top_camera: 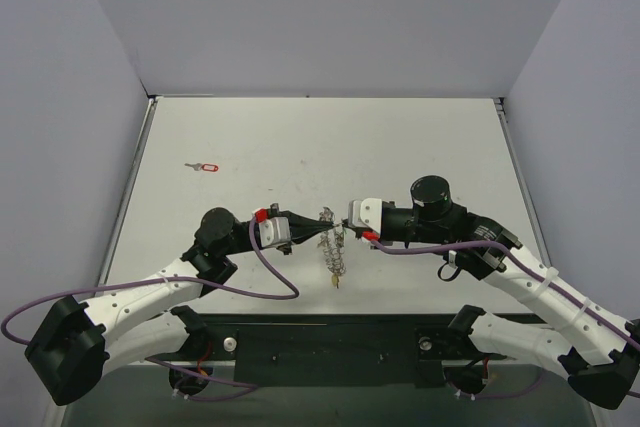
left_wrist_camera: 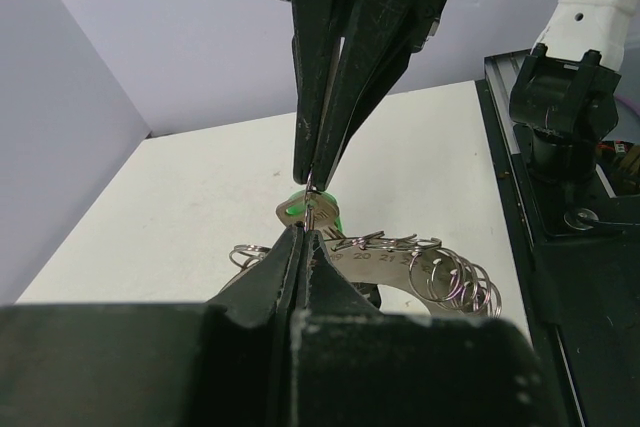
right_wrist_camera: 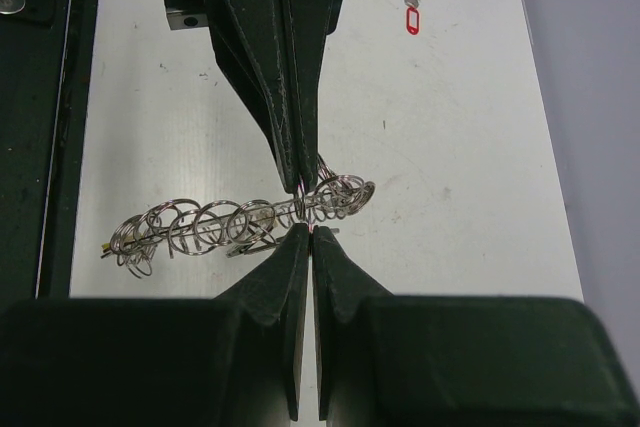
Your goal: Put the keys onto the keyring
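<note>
- The keyring (top_camera: 333,247) was seen just below the middle of the top view, between the two tool tips. Its long axis ran from the upper middle down toward the bottom edge of the frame, and a small yellow piece (top_camera: 336,282) was attached at its lower end.
- In the right wrist view the same keyring (right_wrist_camera: 220,227) was stretched from left to right, as a row of small wire loops.
- The left tool (right_wrist_camera: 308,209) was closed tight on one loop near the right end of that row, so the ring was held at its upper end as the top view shows it.
- The green key (left_wrist_camera: 294,209) was found at the tips of the right tool (left_wrist_camera: 310,209). The right tool was pressed together and, by the look of it, clamped on the key, directly above the ring's numbered plate.
- The two tips were nearly touching in the top view, with the left tool (top_camera: 320,229) just left of the ring's top and the right tool (top_camera: 347,223) just right of it.
- The coming move was judged to turn on this: the green key lay right at the held loop, to be threaded across the ring's long axis.
- The red key (top_camera: 205,167) was left on the tabletop (top_camera: 400,147) in the upper left, well apart, with the left arm nearer to it.
</note>
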### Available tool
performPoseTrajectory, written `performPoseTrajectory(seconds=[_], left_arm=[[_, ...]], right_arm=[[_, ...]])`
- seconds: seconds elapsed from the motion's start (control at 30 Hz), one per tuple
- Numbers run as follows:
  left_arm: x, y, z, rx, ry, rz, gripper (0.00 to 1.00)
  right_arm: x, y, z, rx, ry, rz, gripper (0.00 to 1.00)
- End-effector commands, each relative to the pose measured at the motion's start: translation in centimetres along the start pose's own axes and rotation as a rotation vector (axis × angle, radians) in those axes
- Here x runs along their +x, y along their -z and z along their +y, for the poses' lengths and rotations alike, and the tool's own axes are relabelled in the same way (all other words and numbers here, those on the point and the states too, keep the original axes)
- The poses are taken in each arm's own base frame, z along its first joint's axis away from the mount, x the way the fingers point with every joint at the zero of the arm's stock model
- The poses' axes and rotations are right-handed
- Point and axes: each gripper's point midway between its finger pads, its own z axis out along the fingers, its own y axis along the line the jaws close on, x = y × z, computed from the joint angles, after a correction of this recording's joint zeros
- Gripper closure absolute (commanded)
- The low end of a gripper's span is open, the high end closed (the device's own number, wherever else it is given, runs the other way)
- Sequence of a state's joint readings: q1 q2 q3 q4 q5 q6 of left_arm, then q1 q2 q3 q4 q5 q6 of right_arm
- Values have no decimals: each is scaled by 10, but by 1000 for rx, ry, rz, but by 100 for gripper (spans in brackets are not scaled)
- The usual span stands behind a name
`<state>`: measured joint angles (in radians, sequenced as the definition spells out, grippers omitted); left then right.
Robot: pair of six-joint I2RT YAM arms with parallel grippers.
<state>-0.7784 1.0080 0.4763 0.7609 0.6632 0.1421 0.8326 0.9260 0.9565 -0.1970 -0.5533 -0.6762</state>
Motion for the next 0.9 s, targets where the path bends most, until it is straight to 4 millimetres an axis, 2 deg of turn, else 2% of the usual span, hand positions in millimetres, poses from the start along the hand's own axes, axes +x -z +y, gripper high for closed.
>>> performPoseTrajectory(seconds=[0.0, 0.17, 0.4, 0.87], left_arm=[[-27, -1, 4, -15, -67, -81, 100], [-25, -2, 7, -29, -67, -66, 100], [-26, 0, 8, -41, -78, -74, 100], [-29, 0, 5, -30, -81, -88, 100]], right_arm=[[-14, 0, -5, 15, 6, -47, 100], [-13, 3, -10, 38, 8, -36, 100], [-13, 1, -2, 4, -1, -43, 100], [-12, -2, -1, -10, 1, -45, 100]])
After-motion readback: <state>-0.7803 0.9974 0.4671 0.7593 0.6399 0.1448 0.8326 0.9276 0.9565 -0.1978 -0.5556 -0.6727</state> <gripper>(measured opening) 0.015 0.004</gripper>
